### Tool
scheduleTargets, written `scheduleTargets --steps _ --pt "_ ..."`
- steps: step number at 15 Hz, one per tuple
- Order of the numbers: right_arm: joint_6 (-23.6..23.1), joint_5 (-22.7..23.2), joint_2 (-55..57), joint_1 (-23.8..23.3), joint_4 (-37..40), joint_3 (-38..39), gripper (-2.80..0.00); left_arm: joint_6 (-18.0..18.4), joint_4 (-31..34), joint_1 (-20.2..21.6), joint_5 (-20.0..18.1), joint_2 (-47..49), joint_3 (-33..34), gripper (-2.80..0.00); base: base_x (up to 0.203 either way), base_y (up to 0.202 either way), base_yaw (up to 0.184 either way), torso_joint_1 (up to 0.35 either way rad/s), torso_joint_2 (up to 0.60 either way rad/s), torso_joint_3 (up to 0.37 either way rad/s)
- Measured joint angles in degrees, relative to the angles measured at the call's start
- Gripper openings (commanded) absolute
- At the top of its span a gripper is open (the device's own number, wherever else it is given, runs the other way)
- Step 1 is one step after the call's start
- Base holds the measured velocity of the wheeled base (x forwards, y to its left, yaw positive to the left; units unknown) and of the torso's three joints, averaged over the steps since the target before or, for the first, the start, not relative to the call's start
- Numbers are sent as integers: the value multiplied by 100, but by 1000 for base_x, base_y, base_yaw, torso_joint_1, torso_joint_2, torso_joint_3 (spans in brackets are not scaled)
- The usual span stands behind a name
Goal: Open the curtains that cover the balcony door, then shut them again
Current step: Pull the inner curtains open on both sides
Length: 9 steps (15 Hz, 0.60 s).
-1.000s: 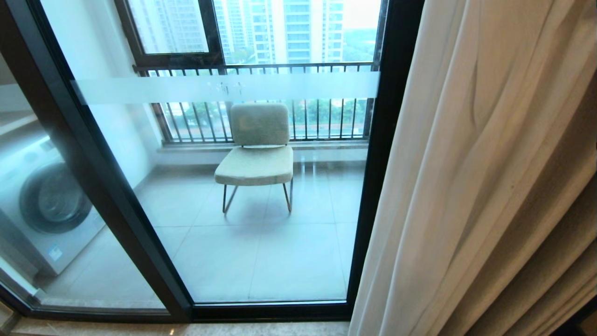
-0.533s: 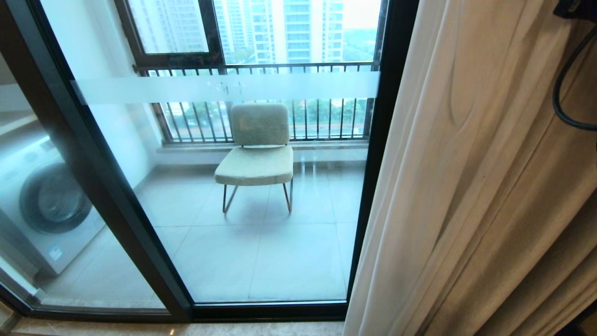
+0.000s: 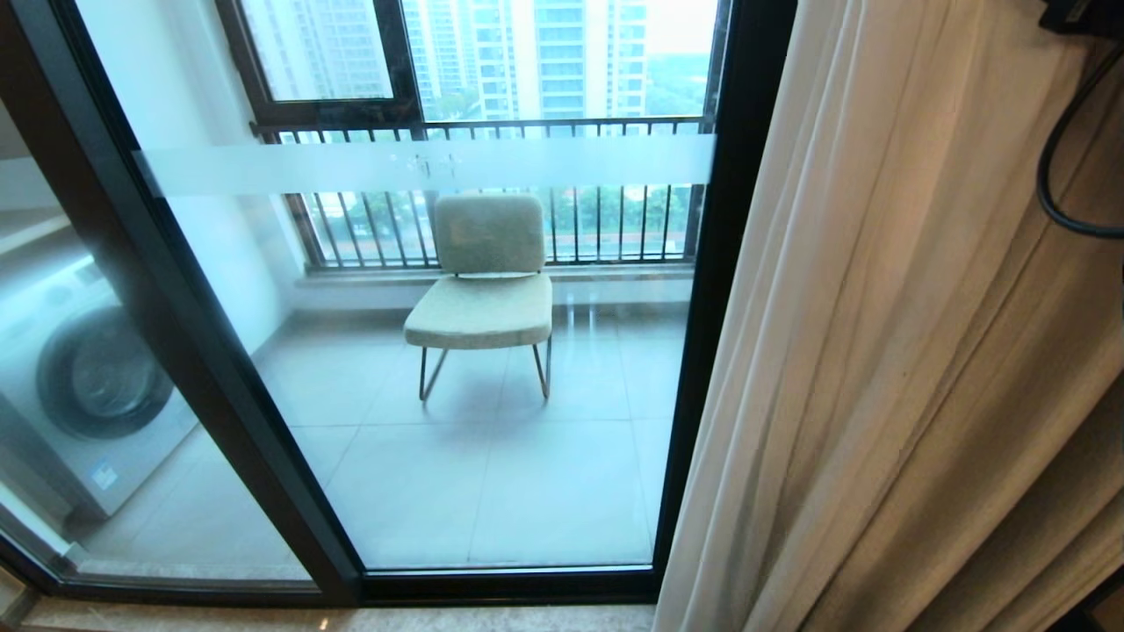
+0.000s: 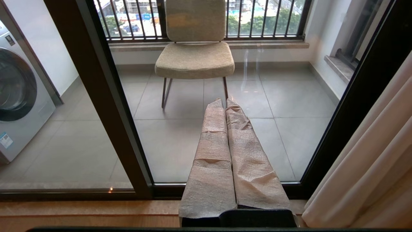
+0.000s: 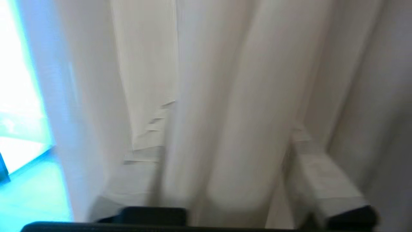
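i see the curtains [image 3: 887,351] bunched at the right, the door [image 3: 457,351] glass bare. my right gripper [image 5: 225,129] has its fingers [image 5: 322,174] spread wide with curtain folds between them. my left gripper [image 4: 225,103] hangs low, fingers pressed together, facing the chair [image 4: 194,54].

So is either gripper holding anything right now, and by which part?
Nothing is held. The right gripper has its jaws apart with folds of the pale pleated curtains between them; the left gripper is shut, empty.

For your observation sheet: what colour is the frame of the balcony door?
Dark brown-black; the balcony door frame shows best in the head view.
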Motion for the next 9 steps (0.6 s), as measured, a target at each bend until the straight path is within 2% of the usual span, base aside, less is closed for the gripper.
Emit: scheduleTargets --steps 4,9 --pt "7 9 -651 -6 258 599 0 0 2 0 2 0 0 -280 0 0 0 0 0 0" --pt "13 11 -1898 -6 448 2183 0 0 1 0 -2 0 0 -280 0 0 0 0 0 0"
